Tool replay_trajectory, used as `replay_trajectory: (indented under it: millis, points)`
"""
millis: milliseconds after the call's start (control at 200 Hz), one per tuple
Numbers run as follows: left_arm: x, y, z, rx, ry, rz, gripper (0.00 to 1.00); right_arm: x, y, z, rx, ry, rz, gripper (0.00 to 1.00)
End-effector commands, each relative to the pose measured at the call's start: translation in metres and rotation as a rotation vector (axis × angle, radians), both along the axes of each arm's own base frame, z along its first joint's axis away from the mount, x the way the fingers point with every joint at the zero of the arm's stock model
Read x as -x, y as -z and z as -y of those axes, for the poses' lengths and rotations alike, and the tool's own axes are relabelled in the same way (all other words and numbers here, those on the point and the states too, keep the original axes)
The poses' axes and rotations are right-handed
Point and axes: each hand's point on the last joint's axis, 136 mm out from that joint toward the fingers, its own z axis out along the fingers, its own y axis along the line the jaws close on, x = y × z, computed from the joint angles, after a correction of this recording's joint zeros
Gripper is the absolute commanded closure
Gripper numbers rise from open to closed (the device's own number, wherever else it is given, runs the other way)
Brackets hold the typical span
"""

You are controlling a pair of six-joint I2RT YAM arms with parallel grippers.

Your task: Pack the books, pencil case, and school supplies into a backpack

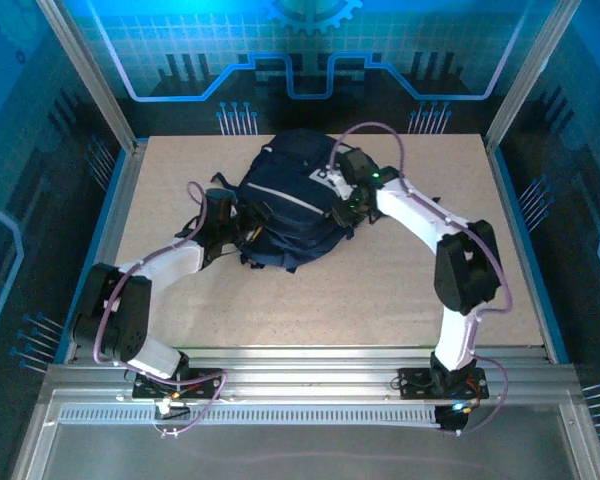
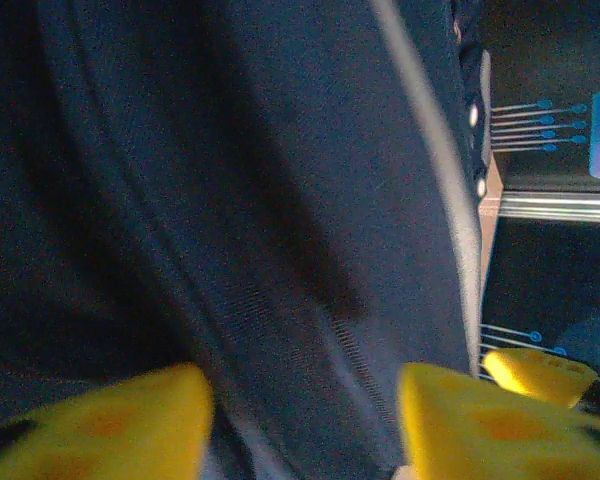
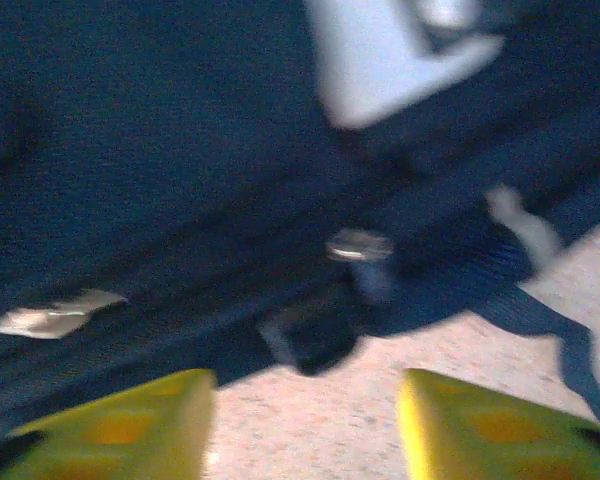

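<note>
The dark navy backpack (image 1: 285,200) lies toward the back middle of the table, its pale grey stripes facing up. My left gripper (image 1: 235,222) is at its left side. In the left wrist view that gripper (image 2: 305,400) is open, with navy backpack (image 2: 280,200) fabric close behind its yellow fingers (image 2: 110,425). My right gripper (image 1: 340,213) is at the backpack's right edge. In the right wrist view it (image 3: 305,400) is open over bare table, just short of the backpack (image 3: 160,150) edge and a metal zipper pull (image 3: 358,246). The books, pencil case and school supplies are hidden.
Black straps (image 1: 248,250) trail from the backpack's near side. The tan table (image 1: 330,300) has free room in front of the backpack. Metal frame posts (image 1: 95,75) and blue-lit walls enclose the table on three sides.
</note>
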Motion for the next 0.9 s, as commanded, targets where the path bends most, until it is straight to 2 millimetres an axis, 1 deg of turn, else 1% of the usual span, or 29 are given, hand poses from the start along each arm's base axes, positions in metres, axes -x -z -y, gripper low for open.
replay_trajectory:
  millis: [0,60,130,200,220,250,280,285,295,370,450,480,600,635,670,725,760,800,840,865,895]
  points:
    - [-0.012,-0.05,-0.018,-0.129,0.021,0.135,0.01,-0.006,-0.039,0.04,-0.067,0.183,0.163,0.0]
    - [-0.012,-0.062,-0.033,-0.24,0.013,0.161,0.01,-0.002,-0.04,0.06,-0.091,0.261,0.204,0.0]
    - [-0.011,-0.074,-0.054,-0.353,-0.008,0.192,0.01,0.002,-0.038,0.093,-0.088,0.371,0.26,0.0]
    - [-0.01,-0.086,-0.078,-0.445,-0.039,0.246,0.01,0.009,-0.028,0.123,-0.091,0.449,0.314,0.0]
    - [-0.009,-0.089,-0.086,-0.468,-0.055,0.257,0.01,0.009,-0.027,0.13,-0.094,0.461,0.34,0.0]
    - [-0.008,-0.093,-0.098,-0.511,-0.071,0.276,0.01,0.011,-0.021,0.14,-0.091,0.476,0.375,0.0]
    - [-0.007,-0.092,-0.112,-0.556,-0.091,0.283,0.01,0.013,-0.014,0.148,-0.084,0.479,0.407,0.0]
    - [-0.006,-0.093,-0.114,-0.561,-0.097,0.284,0.01,0.012,-0.015,0.149,-0.086,0.479,0.419,0.0]
    - [-0.006,-0.093,-0.119,-0.578,-0.105,0.288,0.01,0.017,-0.005,0.153,-0.076,0.479,0.418,0.0]
    - [0.0,-0.084,-0.151,-0.688,-0.161,0.277,0.01,0.021,0.013,0.165,-0.068,0.486,0.457,0.0]
    - [0.007,-0.064,-0.179,-0.818,-0.2,0.252,0.01,0.022,0.026,0.165,-0.072,0.465,0.485,0.0]
    - [0.009,-0.055,-0.185,-0.866,-0.205,0.245,0.01,0.022,0.03,0.162,-0.083,0.449,0.498,0.0]
    - [0.014,-0.025,-0.206,-1.012,-0.238,0.211,0.01,0.014,0.012,0.154,-0.107,0.384,0.637,0.0]
    - [0.012,-0.016,-0.208,-1.025,-0.238,0.209,0.01,0.013,0.007,0.154,-0.112,0.373,0.686,0.0]
    - [0.011,-0.008,-0.208,-1.023,-0.233,0.21,0.01,0.014,0.011,0.155,-0.132,0.374,0.679,0.0]
    - [0.005,-0.004,-0.202,-1.007,-0.226,0.268,0.01,0.017,0.018,0.156,-0.158,0.369,0.707,0.0]
    - [0.002,-0.001,-0.199,-1.017,-0.201,0.295,0.01,0.019,0.019,0.157,-0.177,0.37,0.718,0.0]
    - [-0.001,0.001,-0.199,-1.029,-0.199,0.306,0.01,0.021,0.021,0.157,-0.211,0.361,0.708,0.0]
    - [-0.003,0.007,-0.2,-1.02,-0.185,0.281,0.01,0.021,0.028,0.157,-0.224,0.352,0.716,0.0]
    - [-0.005,0.009,-0.199,-1.014,-0.174,0.28,0.01,0.02,0.026,0.156,-0.223,0.344,0.747,0.0]
    - [-0.006,0.012,-0.195,-1.008,-0.15,0.285,0.01,0.022,0.029,0.158,-0.213,0.364,0.713,0.0]
